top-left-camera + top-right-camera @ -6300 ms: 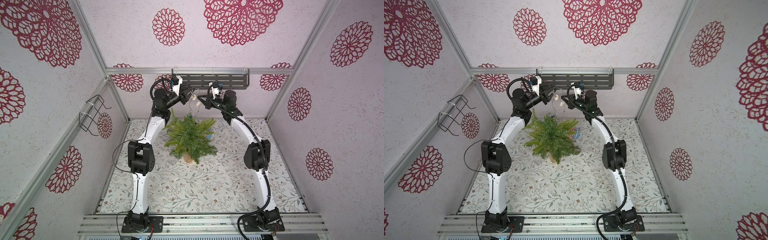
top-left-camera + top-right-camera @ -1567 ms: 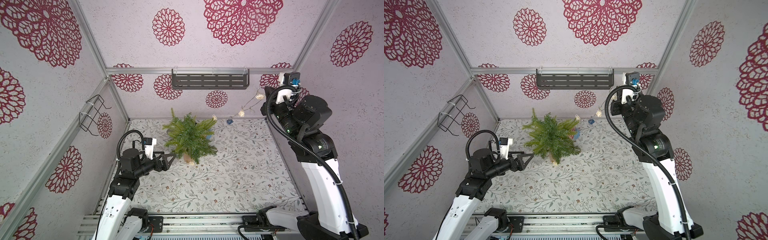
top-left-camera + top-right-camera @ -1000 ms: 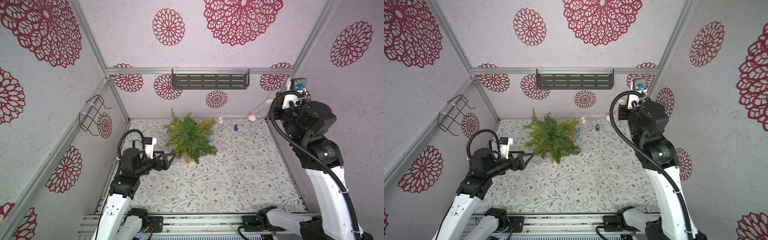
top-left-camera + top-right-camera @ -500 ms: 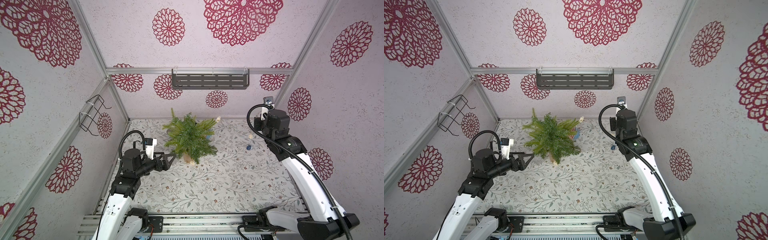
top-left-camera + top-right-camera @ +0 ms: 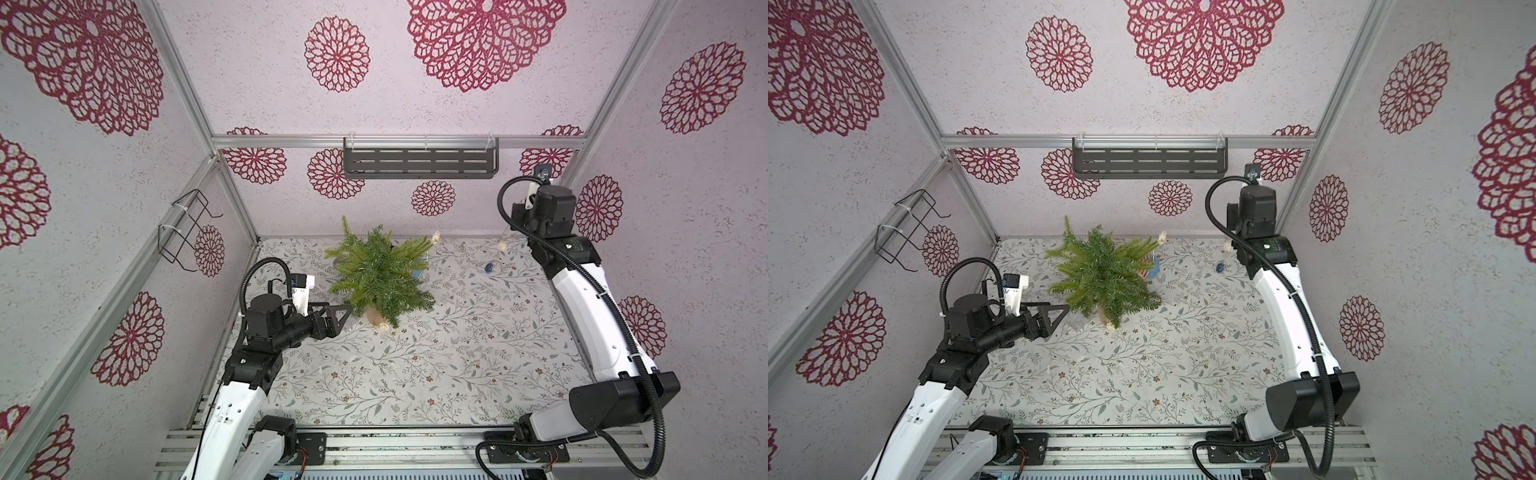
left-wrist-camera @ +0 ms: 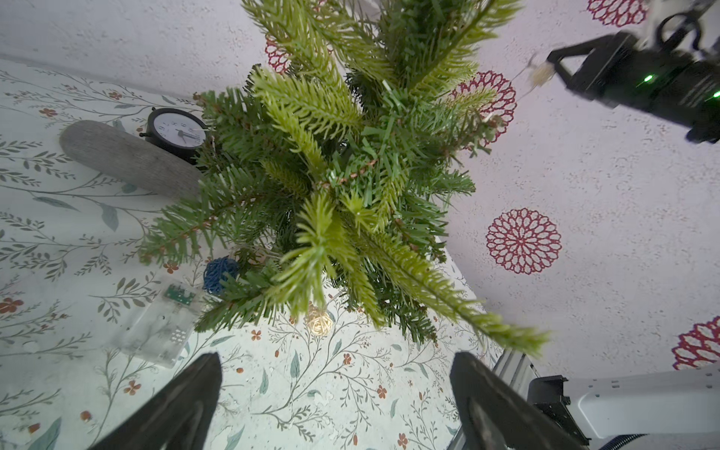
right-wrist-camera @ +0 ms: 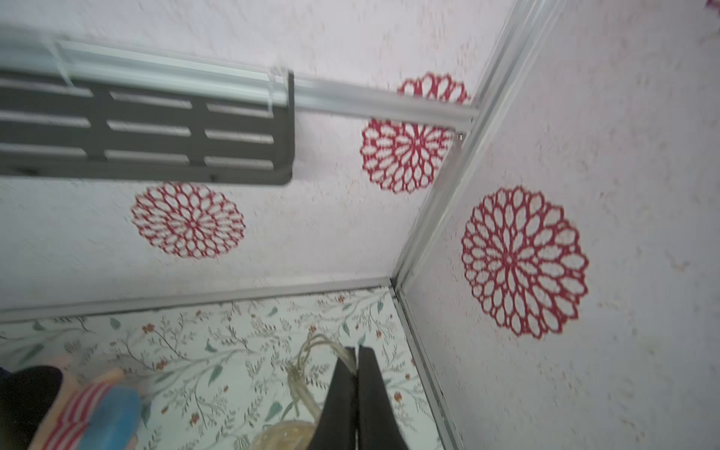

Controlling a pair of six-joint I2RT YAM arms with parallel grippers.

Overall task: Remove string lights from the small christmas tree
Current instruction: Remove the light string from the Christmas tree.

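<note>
Two fingers of my right gripper are pressed together, pinching the clear wire of the string lights near the table's back right corner. My left gripper is spread wide and empty, just beside the small christmas tree. Low in its branches hang a blue ball and a cream ball; the clear box lies on the table beneath.

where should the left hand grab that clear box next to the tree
Pinch the clear box across its long edges with the open left hand, coming from above on the side away from the small christmas tree. It lies flat on the table, so only its thin edges offer purchase, and branches overhang its end by the blue ball.
</note>
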